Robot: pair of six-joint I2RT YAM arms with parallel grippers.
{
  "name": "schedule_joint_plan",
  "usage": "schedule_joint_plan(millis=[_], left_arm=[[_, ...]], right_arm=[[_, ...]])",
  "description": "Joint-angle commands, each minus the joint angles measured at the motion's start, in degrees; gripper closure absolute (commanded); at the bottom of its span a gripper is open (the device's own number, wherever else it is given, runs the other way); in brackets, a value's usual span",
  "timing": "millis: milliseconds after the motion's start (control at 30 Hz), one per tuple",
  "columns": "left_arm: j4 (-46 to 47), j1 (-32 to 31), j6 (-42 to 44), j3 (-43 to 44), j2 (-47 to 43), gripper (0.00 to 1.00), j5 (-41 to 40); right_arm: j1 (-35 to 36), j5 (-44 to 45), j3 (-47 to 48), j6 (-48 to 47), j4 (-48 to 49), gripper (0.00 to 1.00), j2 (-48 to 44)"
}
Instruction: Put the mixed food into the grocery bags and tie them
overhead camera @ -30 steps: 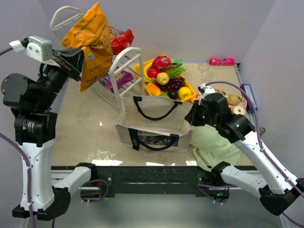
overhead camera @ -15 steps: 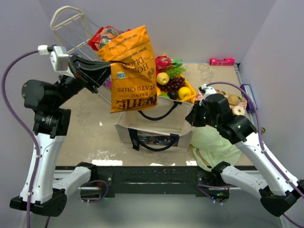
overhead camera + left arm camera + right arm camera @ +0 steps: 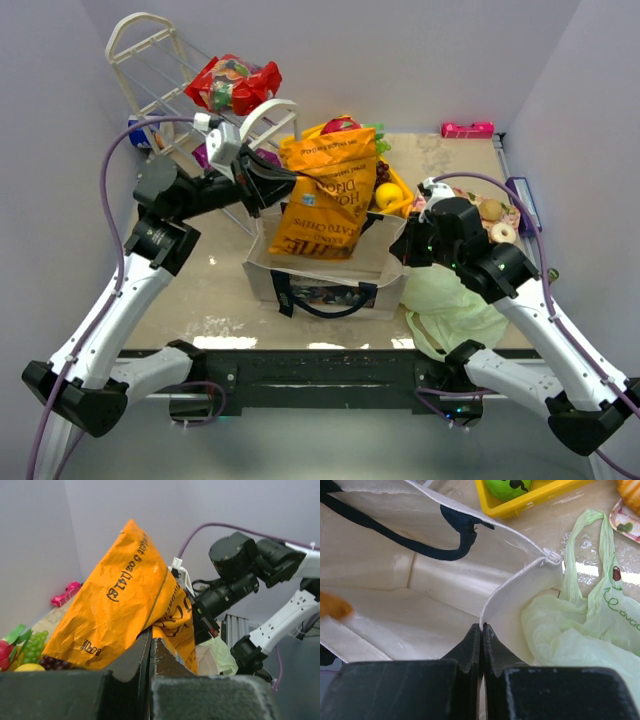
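My left gripper (image 3: 272, 187) is shut on an orange chip bag (image 3: 325, 190) and holds it hanging over the open mouth of the beige tote (image 3: 300, 275). In the left wrist view the chip bag (image 3: 125, 605) fills the middle, pinched between my fingers (image 3: 135, 660). My right gripper (image 3: 408, 250) is shut on the tote's right rim (image 3: 520, 587) and holds it open. The tote's inside (image 3: 395, 610) looks empty apart from an orange blur at the left. The pale-green plastic bag (image 3: 450, 310) lies crumpled right of the tote; it also shows in the right wrist view (image 3: 585, 630).
A yellow tray (image 3: 400, 195) of toy fruits sits behind the tote. A white wire rack (image 3: 150, 60) at back left carries a red snack packet (image 3: 230, 85). A plate of pastries (image 3: 495, 215) lies at the right, a pink item (image 3: 467, 129) by the back wall.
My left arm has swung the chip bag from high at the back left down and right, over the tote's mouth. The right arm has stayed still on the rim.
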Motion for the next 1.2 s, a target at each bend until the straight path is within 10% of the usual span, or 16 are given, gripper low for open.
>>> schedule_joint_plan(millis=[0,833,1000,1167], left_arm=[[3.18,-3.64,4.81,-3.38,0.33,1.0,1.47],[-18.95,-6.29,23.17,-15.25,2.36,1.0,-1.78],[-27.41,-6.29,21.71,-14.55,-0.62,0.21,-15.39],[-26.09,-6.2,18.36,-11.13,-7.3,0.07,-26.11]], right_arm=[[-0.23,0.2,-0.57,-0.34,0.05,1.0,0.16],[-0.14,1.96,-2.77,-0.42,-2.23,1.0,-2.91],[-0.23,2.31,-2.16,-0.78,-2.23,1.0,-2.39],[-0.23,1.87,-2.68,-0.52,-2.14,1.0,-2.47]])
